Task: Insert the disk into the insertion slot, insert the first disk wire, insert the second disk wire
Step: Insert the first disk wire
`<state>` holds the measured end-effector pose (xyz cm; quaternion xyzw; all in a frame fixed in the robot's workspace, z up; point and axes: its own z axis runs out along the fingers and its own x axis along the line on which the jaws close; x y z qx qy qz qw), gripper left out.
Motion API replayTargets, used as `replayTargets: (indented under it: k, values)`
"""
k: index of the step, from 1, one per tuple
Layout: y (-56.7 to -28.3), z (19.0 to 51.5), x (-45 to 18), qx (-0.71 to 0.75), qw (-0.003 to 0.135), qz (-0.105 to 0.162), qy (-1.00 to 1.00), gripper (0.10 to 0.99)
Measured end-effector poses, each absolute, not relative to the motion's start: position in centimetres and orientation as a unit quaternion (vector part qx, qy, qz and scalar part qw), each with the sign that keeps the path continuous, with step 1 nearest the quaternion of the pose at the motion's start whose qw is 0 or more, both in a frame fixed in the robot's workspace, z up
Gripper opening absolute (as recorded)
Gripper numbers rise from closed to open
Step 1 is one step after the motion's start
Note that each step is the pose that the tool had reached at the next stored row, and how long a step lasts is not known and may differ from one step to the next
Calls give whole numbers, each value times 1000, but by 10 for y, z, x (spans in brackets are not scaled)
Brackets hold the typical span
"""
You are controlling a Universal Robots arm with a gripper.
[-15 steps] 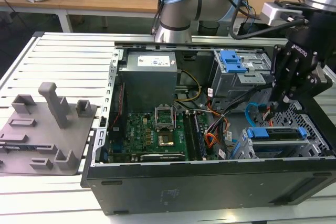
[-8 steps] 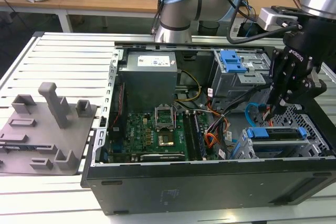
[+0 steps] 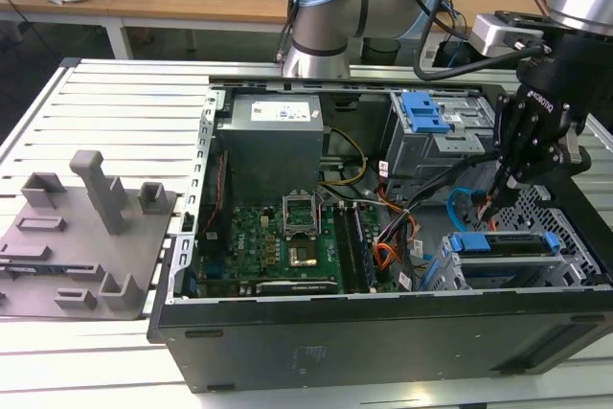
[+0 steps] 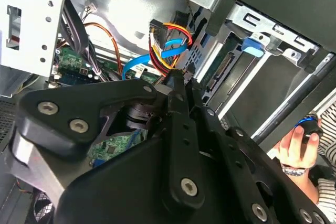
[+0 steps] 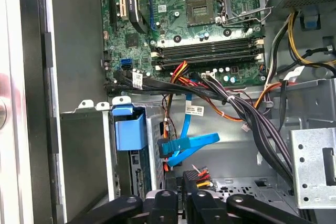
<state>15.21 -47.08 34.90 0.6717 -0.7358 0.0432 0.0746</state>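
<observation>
The disk (image 3: 506,243) is seen seated in the insertion slot (image 3: 567,237), at the exterior view's right. Just above it, the gripper (image 3: 498,196) is held with its jaws pinched on a disk wire (image 5: 197,174) (red, yellow and black strands), near a blue cable (image 5: 189,144).

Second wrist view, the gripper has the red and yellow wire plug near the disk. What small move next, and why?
Probably ease the gripper a little toward the connector edge of the disk. The disk already sits in the insertion slot, the gripper looks shut on the wire plug, and a gap shows between them.
</observation>
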Motion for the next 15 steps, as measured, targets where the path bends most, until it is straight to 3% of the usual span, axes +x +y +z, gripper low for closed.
replayTargets:
  k: [6,12,15]
  values:
    - [-473,349,152,672,73,42,-736,165]
    - [-506,349,152,675,23,-13,-737,165]
    - [-516,349,152,676,9,-29,-736,165]
